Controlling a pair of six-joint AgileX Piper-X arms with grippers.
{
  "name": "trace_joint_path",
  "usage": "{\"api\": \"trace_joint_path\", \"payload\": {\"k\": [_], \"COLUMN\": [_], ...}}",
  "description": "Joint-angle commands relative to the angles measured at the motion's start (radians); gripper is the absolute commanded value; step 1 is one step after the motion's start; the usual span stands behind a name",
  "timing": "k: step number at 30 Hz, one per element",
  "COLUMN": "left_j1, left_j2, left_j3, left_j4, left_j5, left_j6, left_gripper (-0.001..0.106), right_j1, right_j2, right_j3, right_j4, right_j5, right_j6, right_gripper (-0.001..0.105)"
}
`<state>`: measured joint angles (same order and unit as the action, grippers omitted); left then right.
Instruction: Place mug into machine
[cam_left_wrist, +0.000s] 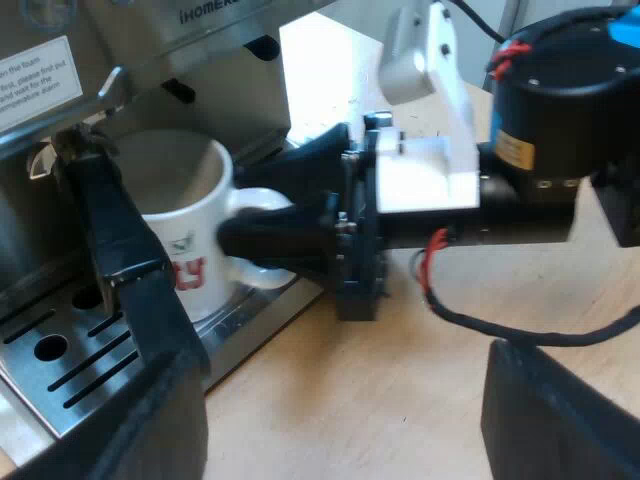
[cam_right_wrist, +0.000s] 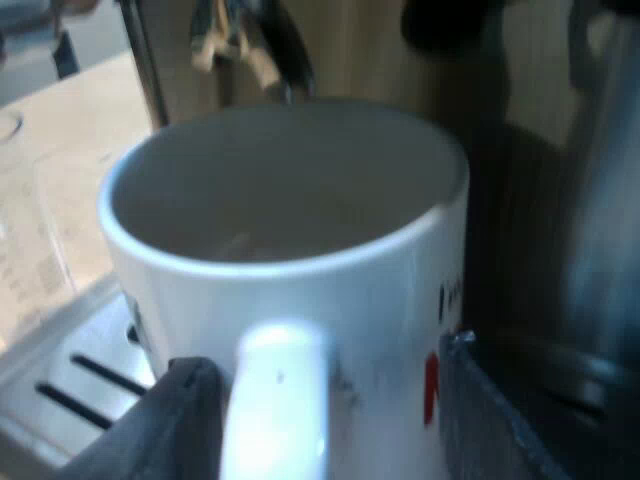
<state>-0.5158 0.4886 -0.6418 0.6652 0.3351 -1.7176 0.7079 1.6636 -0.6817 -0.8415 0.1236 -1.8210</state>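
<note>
The mug (cam_left_wrist: 180, 225) is sitting upright on the drip tray (cam_left_wrist: 70, 375) at the front of the coffee machine (cam_left_wrist: 220, 60), and it looks to be resting there, not hanging. Reading the mug as a clock from above, with the machine's back wall at twelve, its handle (cam_right_wrist: 280, 400) is sticking out at about five o'clock. The base is lying close to the tray's outer edge on that same side.

The right gripper (cam_right_wrist: 325, 420) is reaching in from five o'clock and straddling the handle. Its fingers are standing partly apart: one is lying just beside the handle and the other is showing a clear gap, so I am judging that it is not squeezing anything. The left gripper (cam_left_wrist: 300, 255) is spread wide and carrying nothing. The machine's portafilter handle (cam_left_wrist: 125, 260) is hanging near the mug's side at around nine o'clock, and I cannot tell whether it is touching.

Trouble is waiting in the way out. If the right gripper is pulling back off-line, the near finger is likely hooking the handle and dragging the mug toward five o'clock, over the tray's edge and onto the table (cam_left_wrist: 400, 400), or twisting it out of place. A swing of the left arm is risking a knock at nine o'clock, tipping a light, empty mug.
</note>
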Motion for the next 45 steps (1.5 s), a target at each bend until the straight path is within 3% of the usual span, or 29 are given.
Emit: {"api": "trace_joint_path", "payload": {"k": [1, 6, 24, 35, 40, 45], "left_j1": [-0.005, -0.005, -0.005, -0.005, -0.005, -0.005], "left_j2": [-0.002, -0.002, -0.002, -0.002, -0.002, -0.002], "left_j3": [-0.008, -0.008, -0.008, -0.008, -0.008, -0.008], "left_j4": [-0.013, -0.013, -0.013, -0.013, -0.013, -0.013], "left_j5": [0.008, 0.008, 0.008, 0.008, 0.008, 0.008], "left_j6": [-0.005, -0.005, -0.005, -0.005, -0.005, -0.005], "left_gripper": [0.061, 0.061, 0.061, 0.061, 0.061, 0.061], "right_j1": [-0.003, -0.003, 0.008, 0.035, 0.055, 0.055], "right_j2": [0.019, 0.065, 0.090, 0.065, 0.020, -0.063], "right_j3": [-0.043, -0.098, -0.138, -0.142, -0.118, -0.039], "right_j4": [-0.013, -0.007, 0.001, 0.008, 0.016, 0.016], "right_j5": [-0.008, -0.008, -0.034, 0.061, 0.150, 0.150], "right_j6": [-0.015, -0.015, -0.041, -0.041, -0.041, -0.038], "right_gripper": [0.049, 0.049, 0.049, 0.049, 0.049, 0.049]}}
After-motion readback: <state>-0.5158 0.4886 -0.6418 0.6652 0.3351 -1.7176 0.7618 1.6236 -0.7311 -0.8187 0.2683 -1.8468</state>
